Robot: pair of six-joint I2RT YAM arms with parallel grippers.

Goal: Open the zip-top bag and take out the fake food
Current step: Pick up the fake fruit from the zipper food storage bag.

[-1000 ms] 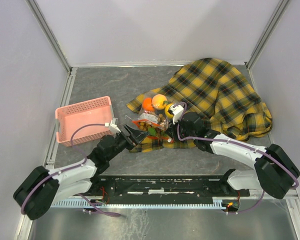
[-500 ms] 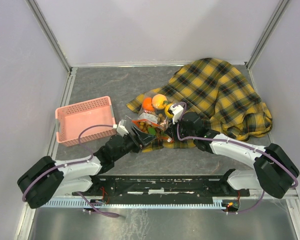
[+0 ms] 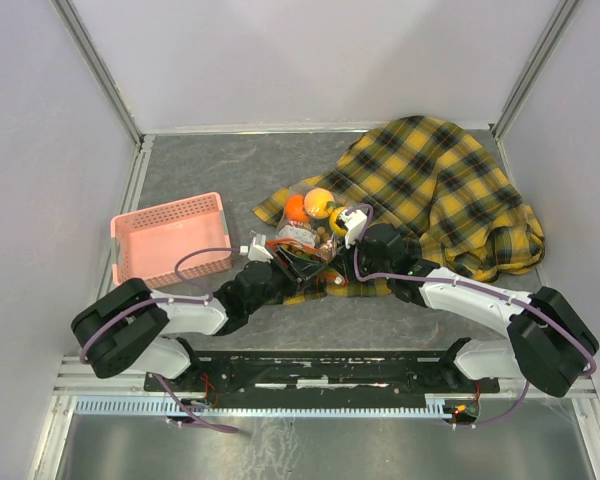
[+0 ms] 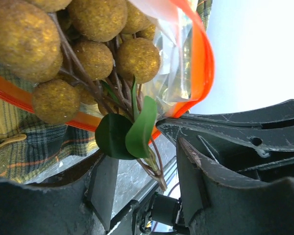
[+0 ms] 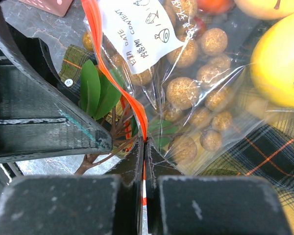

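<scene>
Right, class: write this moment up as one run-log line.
left gripper: open, astride grape stem | right gripper: shut on zip strip | grapes: inside bag, on checked cloth

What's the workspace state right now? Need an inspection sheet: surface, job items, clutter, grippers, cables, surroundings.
Surface: dark grey table, bare at the far left.
Job's things: zip-top bag lies on a corner of the cloth. The grape bunch sits at the bag's mouth with its green leaves poking out. An orange fruit and a yellow fruit are deeper in.
Clutter: yellow-black plaid cloth; pink basket, nothing seen in it.
Grippers: left gripper open, jaws either side of the grape stem. Right gripper shut on the bag's red-orange zip strip.
Cables: purple cable loops along each arm.
Surroundings: pale walls, metal frame.
</scene>
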